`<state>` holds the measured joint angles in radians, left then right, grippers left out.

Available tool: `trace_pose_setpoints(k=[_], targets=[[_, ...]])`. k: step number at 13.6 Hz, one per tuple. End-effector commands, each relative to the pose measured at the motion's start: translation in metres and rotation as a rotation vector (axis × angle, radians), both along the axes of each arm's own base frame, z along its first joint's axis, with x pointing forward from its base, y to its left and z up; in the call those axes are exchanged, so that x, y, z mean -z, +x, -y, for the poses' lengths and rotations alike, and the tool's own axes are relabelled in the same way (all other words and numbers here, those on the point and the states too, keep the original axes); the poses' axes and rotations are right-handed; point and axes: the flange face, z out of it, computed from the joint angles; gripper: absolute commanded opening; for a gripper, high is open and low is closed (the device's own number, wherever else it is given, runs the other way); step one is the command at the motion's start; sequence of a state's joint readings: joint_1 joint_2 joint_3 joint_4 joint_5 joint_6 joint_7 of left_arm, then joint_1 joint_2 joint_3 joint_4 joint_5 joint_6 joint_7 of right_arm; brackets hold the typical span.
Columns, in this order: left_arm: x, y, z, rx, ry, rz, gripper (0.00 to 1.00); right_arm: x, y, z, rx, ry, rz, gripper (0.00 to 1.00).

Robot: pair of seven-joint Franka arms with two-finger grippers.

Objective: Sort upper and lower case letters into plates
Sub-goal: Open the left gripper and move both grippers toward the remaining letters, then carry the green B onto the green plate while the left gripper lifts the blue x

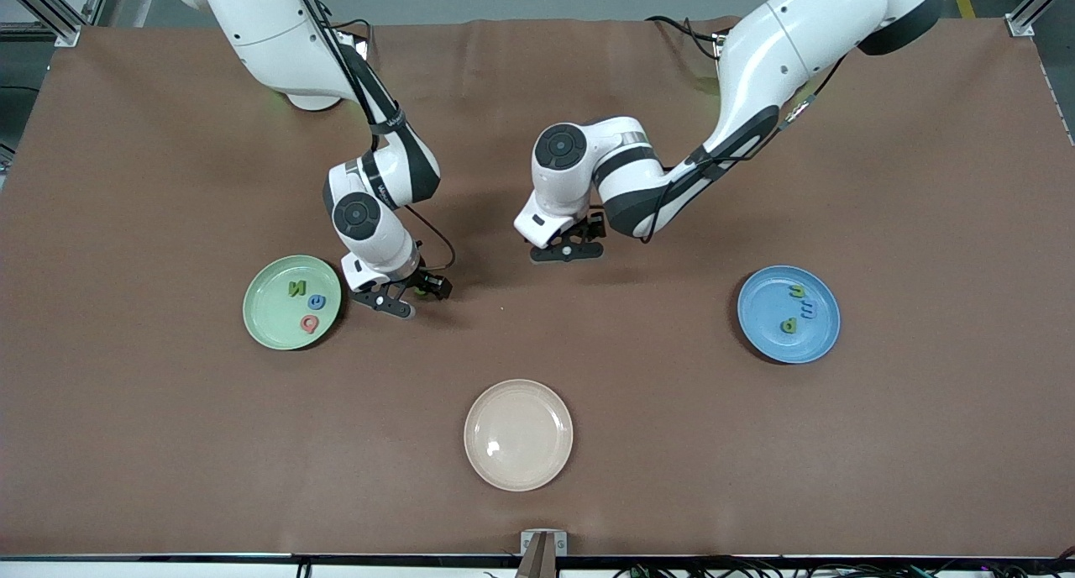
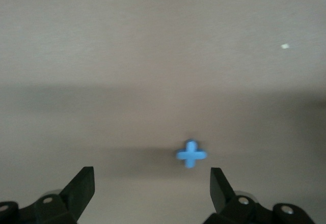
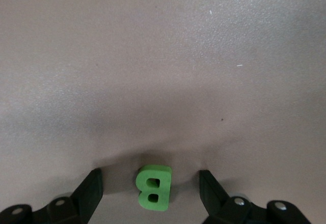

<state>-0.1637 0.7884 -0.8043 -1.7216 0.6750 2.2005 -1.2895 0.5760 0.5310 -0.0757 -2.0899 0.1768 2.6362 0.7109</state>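
Overhead, both grippers' fingers, left (image 1: 568, 248) and right (image 1: 406, 295), gape above brown cloth (image 1: 672, 410).

Matt brown table cover (image 1: 638, 376) — glossy beige plate (image 1: 554, 469).

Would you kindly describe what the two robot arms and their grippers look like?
Both arms are glossy white with dark grey to black joint sections and round black caps at the joints. Black cables run along each arm. The left gripper and right gripper are black, each with two wedge-shaped fingers and silver screws near the base.
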Motion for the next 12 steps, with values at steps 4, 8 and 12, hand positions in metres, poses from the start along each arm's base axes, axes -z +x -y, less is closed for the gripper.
trace_pose_setpoints(k=[4,8,12], targets=[[0.032,-0.004,0.015,0.008,-0.037,0.007,1.0,0.0,-0.009,0.0,0.017,-0.003,-0.027,0.46],[0.044,-0.001,0.021,0.02,-0.043,0.005,0.91,-0.014,-0.008,0.005,0.022,-0.01,-0.073,0.03],[0.057,0.003,0.027,0.025,-0.022,0.024,0.73,-0.074,0.017,0.038,0.021,0.003,-0.143,0.0]])
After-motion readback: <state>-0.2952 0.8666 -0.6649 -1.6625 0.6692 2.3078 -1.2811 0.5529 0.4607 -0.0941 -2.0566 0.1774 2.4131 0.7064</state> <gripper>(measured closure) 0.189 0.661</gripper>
